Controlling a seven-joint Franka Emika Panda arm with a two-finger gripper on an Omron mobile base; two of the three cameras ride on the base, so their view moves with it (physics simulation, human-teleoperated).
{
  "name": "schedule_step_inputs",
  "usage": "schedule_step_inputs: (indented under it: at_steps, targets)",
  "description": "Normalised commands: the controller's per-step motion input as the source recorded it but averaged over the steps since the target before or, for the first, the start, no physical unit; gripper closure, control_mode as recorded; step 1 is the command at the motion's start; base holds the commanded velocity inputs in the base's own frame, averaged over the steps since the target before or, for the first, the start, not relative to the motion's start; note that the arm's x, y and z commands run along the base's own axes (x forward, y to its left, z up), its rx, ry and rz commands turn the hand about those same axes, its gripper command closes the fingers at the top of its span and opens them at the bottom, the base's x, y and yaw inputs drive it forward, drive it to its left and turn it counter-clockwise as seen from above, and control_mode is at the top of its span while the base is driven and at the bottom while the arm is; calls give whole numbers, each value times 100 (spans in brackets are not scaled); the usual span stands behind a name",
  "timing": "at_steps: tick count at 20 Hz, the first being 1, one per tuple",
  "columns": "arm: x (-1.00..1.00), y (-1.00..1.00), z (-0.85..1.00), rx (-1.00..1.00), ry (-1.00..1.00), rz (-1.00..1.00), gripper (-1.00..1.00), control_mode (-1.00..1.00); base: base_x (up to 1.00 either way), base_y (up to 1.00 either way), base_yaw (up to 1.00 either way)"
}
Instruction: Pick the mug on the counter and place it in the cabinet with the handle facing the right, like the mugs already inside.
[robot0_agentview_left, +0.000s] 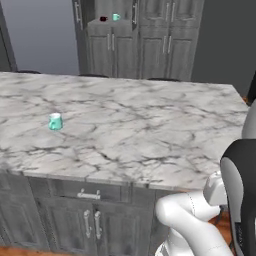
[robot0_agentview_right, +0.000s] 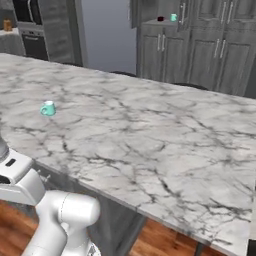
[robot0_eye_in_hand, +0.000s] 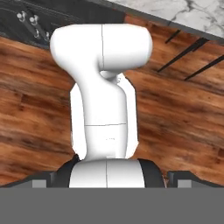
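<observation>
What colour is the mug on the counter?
Teal-green mug on the white, grey-veined counter; clearest in the left base view.

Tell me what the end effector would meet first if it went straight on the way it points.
Probably the robot's own white arm link, which fills the hand view's centre; past it lies brown wood-plank floor. Depth is unclear.

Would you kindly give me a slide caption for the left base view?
Teal mug alone on marble counter; two mugs wait in the grey cabinet beyond.

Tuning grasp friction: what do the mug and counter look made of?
Mug: probably glazed ceramic, going by its smooth teal outside and white inside. Counter: looks like polished marble, white with grey veins. Both are rendered, so it's a guess.
</observation>
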Motion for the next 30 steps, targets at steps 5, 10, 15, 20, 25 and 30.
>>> schedule_step_inputs:
  at_steps: [5, 10, 15, 20, 25, 30]
  targets:
    - [0, 0, 0, 0, 0, 0, -100, 100, 42, 29, -31]
    - [0, 0, 0, 0, 0, 0, -100, 100, 22, 44, -30]
    - [0, 0, 0, 0, 0, 0, -100, 100, 31, 49, -28]
    - [0, 0, 0, 0, 0, 0, -100, 100, 27, 55, -25]
    - [0, 0, 0, 0, 0, 0, -100, 100, 32, 66, -20]
    - [0, 0, 0, 0, 0, 0, -100, 100, 25, 72, -16]
